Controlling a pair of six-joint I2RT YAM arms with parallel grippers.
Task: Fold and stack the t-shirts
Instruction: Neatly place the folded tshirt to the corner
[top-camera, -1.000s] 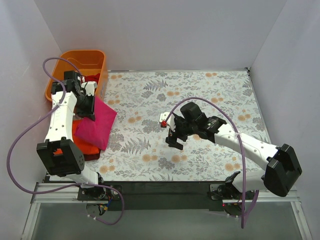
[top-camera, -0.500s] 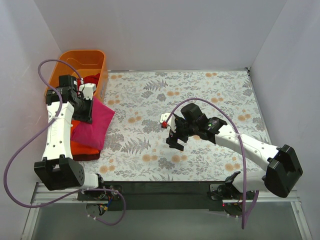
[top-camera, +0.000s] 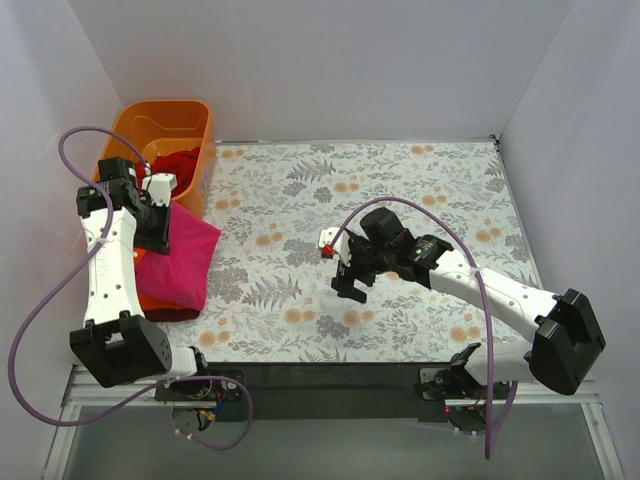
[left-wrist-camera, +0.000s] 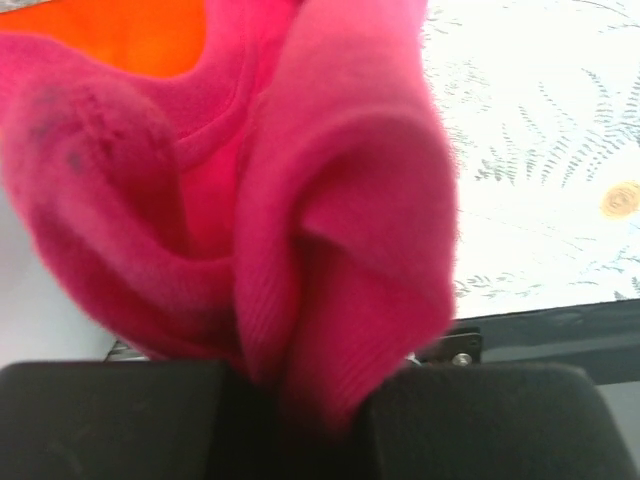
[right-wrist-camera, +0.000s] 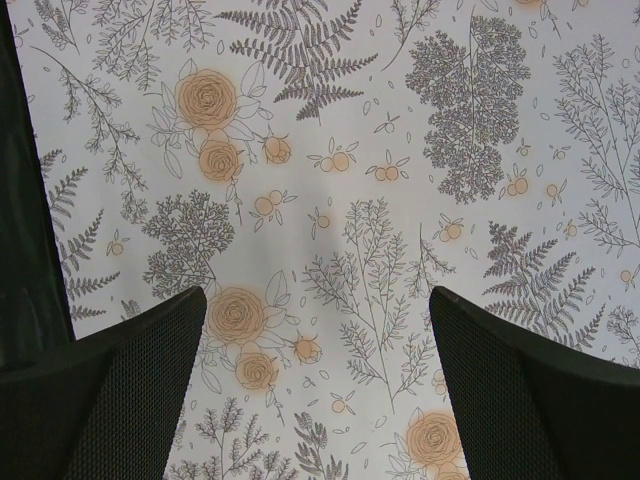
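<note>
Nearest me, at the table's (top-camera: 420, 190) centre, my right gripper (top-camera: 347, 283) hangs over the floral cover, fingers spread wide and holding nothing. At 9 o'clock the magenta t-shirt (top-camera: 180, 265) lies with its long axis roughly 6 to 12 o'clock. Its rumpled, bunched far end is pinched in my left gripper (top-camera: 157, 238). Beyond, at 11 o'clock, a red t-shirt (top-camera: 178, 160) sits in the orange tub (top-camera: 190, 115).
</note>
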